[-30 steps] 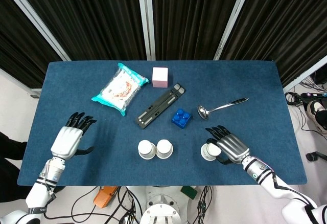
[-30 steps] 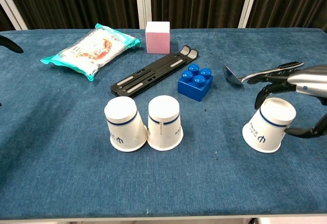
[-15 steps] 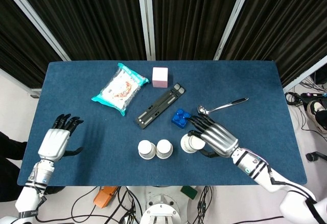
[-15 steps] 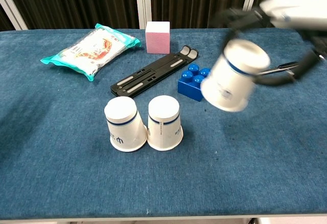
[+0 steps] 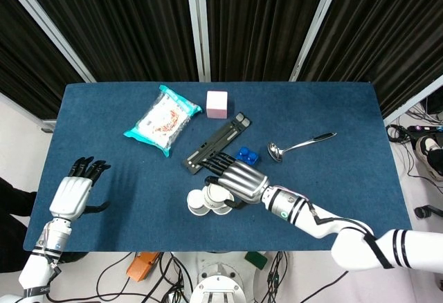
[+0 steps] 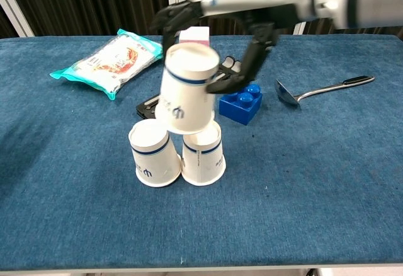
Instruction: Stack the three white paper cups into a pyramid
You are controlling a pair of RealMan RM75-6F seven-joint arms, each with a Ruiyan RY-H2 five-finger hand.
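Two white paper cups stand upside down side by side near the table's front edge, the left cup [image 6: 151, 153] touching the right cup [image 6: 204, 156]. My right hand [image 6: 220, 24] grips a third upside-down cup [image 6: 186, 87] and holds it just above the pair, over the gap between them. In the head view that hand [image 5: 235, 178] covers part of the held cup [image 5: 213, 194]. My left hand [image 5: 73, 192] hovers with fingers spread over the table's left front part, holding nothing.
A blue toy brick [image 6: 241, 103] and a black folding stand [image 6: 182, 90] lie just behind the cups. A pink block [image 6: 194, 40], a snack packet [image 6: 110, 58] and a metal ladle [image 6: 321, 90] lie farther back.
My right hand has lifted the third cup from the right side of the table and carried it left, to just above the two standing cups. My left hand drew back toward the front left.
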